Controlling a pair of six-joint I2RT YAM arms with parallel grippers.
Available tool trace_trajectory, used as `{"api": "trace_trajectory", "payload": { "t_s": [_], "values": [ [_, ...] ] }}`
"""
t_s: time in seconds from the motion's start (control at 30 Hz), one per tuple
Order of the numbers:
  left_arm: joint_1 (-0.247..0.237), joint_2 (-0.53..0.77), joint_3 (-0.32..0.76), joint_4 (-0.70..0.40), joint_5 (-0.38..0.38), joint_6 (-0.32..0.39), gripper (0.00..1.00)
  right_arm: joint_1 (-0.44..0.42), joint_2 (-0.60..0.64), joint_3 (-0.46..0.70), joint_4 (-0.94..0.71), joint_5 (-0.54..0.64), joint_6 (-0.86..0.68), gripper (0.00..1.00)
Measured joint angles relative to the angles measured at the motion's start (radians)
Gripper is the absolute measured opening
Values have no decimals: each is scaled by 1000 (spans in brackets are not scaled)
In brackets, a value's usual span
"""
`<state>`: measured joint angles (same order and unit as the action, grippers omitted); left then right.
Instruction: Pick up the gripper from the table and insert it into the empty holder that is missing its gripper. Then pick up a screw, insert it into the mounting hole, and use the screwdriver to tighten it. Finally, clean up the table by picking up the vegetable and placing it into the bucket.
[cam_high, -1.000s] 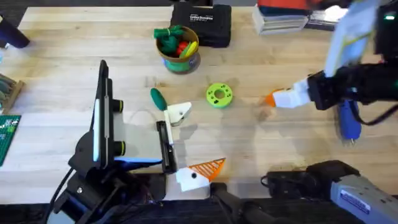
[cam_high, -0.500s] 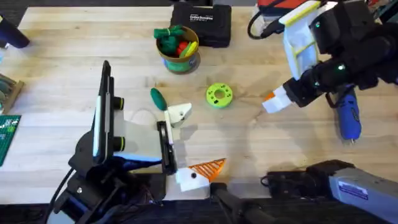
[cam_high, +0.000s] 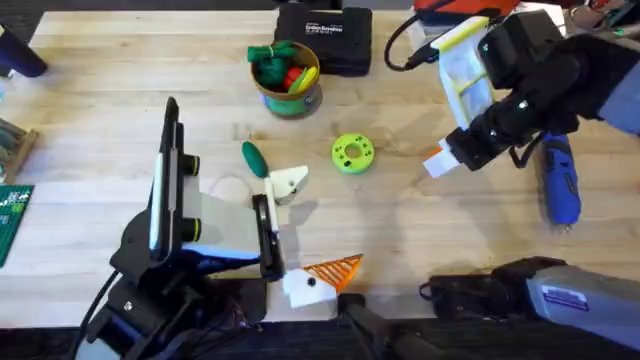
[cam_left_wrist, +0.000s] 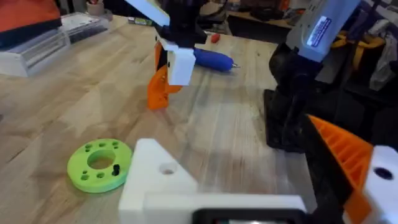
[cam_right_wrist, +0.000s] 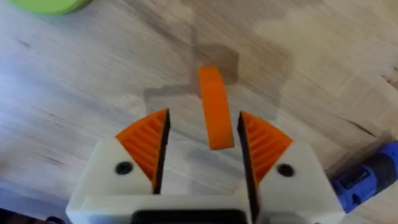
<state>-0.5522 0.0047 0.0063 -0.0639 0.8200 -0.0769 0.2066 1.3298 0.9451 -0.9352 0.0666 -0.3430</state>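
Note:
The orange wedge gripper lies on the table between my right gripper's ribbed pads, with a gap on each side, so that gripper is open. From overhead the right gripper hangs over the wedge at right of centre. My left gripper stands open; its far jaw is the bare white holder, also seen close up as holder, and its near jaw carries an orange pad. The dark green vegetable lies beside the holder. The blue screwdriver rests at the right. The bucket stands at the back.
A green disc with holes sits mid-table, a small dark piece standing in it. A black case lies behind the bucket, which holds bunched toy vegetables. Clear boxes are at the back right, a circuit board at the left edge.
The right arm has swung up and back over the table's far right, and its gripper has turned and shifted slightly left over the orange wedge. The left arm has stayed put.

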Motion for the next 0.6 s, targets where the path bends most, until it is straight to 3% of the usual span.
{"api": "trace_trajectory", "payload": {
  "t_s": [0.33,0.4,0.6],
  "values": [
    [0,0,0,0,0,0,985,0,6,0,14,0,-2,183],
    [0,0,0,0,0,0,987,0,6,1,17,2,-3,50],
    [0,0,0,0,0,0,986,0,5,2,16,8,-2,16]
  ]
}}
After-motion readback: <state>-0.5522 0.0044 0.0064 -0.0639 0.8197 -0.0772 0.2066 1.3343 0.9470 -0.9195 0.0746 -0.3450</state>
